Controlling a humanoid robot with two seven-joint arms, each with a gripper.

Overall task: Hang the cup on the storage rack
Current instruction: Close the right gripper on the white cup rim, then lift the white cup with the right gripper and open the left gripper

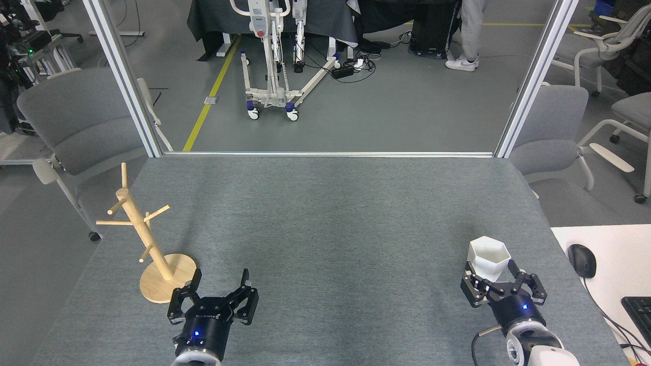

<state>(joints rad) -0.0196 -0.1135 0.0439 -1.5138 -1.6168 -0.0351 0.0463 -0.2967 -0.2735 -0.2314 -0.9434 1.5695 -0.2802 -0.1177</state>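
Observation:
The white faceted cup (489,255) is at the right front of the grey table, between the two fingers of my right gripper (490,270), which is open and not gripping it. Its handle is hidden. The light wooden storage rack (133,219) stands on its round base (174,285) at the left front, leaning in this view, with bare pegs. My left gripper (220,280) is open and holds nothing, just right of the rack's base and near the table's front edge.
A white desk with a black mouse (582,260) and a keyboard (639,309) adjoins the table on the right. Grey chairs (76,124) stand at both far corners, and metal frame posts (122,76) rise there. A person's legs (470,30) stand far behind.

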